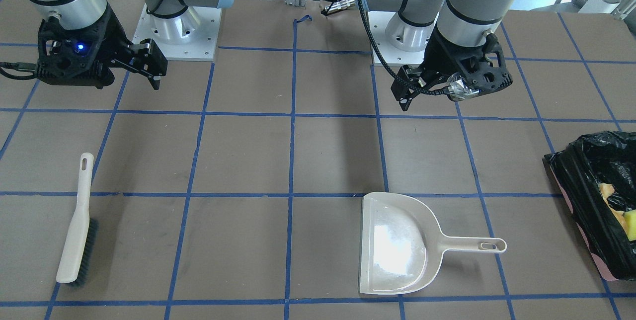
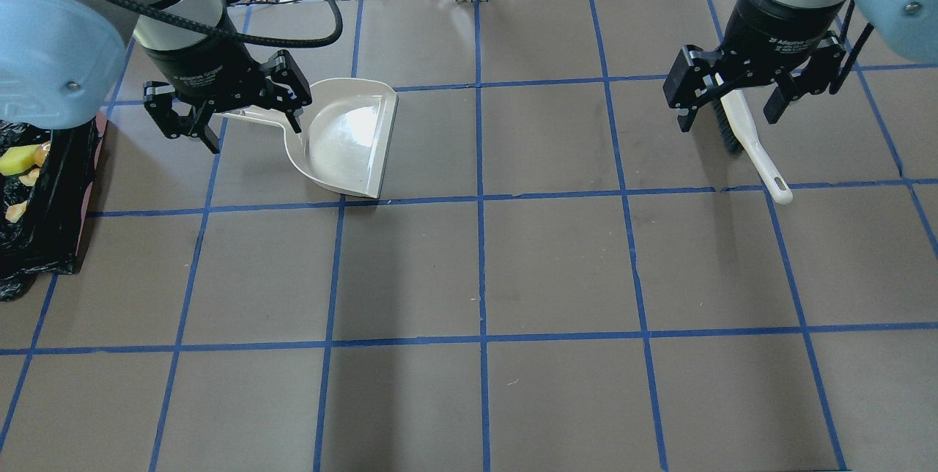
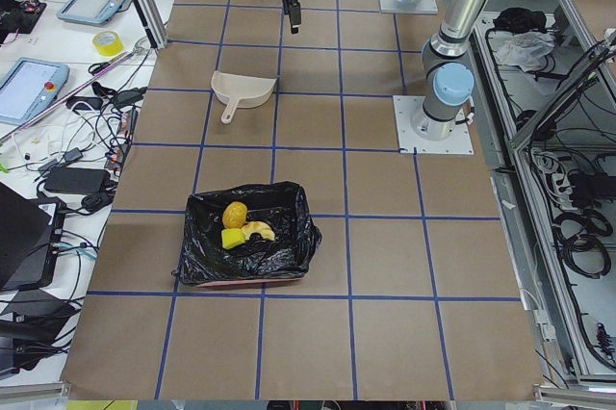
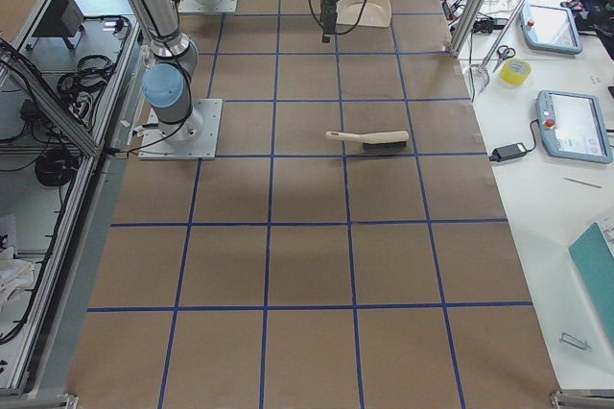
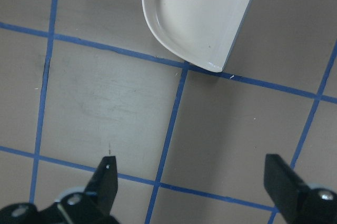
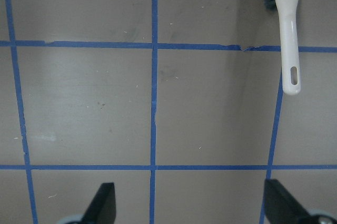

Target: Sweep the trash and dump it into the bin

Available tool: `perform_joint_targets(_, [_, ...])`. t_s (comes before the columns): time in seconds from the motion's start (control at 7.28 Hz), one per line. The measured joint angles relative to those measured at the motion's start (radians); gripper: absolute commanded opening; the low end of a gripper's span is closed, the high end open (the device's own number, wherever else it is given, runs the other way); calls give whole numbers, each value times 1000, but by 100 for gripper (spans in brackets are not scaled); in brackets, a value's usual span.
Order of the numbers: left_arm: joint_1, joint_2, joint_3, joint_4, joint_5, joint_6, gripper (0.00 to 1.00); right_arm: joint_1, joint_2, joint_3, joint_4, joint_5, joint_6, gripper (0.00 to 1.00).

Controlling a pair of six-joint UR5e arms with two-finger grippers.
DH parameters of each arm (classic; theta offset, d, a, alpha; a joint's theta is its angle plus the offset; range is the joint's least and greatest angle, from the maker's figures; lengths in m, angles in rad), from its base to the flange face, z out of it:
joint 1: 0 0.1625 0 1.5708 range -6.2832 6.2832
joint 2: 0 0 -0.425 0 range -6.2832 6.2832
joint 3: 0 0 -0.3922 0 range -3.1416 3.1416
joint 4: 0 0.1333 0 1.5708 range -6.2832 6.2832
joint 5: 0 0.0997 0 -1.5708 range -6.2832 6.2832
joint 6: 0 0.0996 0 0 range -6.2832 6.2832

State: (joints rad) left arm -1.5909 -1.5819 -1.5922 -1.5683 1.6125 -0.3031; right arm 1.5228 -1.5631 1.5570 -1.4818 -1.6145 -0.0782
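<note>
The trash lies inside the bin (image 3: pixel 197 261), a box lined with a black bag: a golden-brown lump (image 3: pixel 234 214), a yellow sponge piece (image 3: pixel 232 238) and a tan croissant (image 3: pixel 258 231). The bin also shows at the table's left end in the overhead view (image 2: pixel 62 186) and at the right edge of the front view (image 1: pixel 571 181). My left gripper (image 2: pixel 245 129) is open and empty, raised above the table beside the mouth of the beige dustpan (image 2: pixel 344 138). My right gripper (image 2: pixel 728 122) is open and empty, raised above the table near the brush's handle end.
The dustpan (image 1: pixel 397 245) and brush (image 1: pixel 77 220) lie flat on the brown gridded table, far apart. The wrist views show the dustpan's mouth (image 5: pixel 200 13) and the brush handle (image 6: pixel 288 34) ahead of the open fingers. Cables and devices lie beyond the table's far edge.
</note>
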Motion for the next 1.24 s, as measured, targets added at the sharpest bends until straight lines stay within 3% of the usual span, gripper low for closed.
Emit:
perform_joint_targets(0.41, [3,39,-23,-13,-13,226,100,0,-1,0,0,0,1,100])
perform_joint_targets(1.24, [2,45,-71,59,-38,242,100,0,-1,0,1,1,2,100])
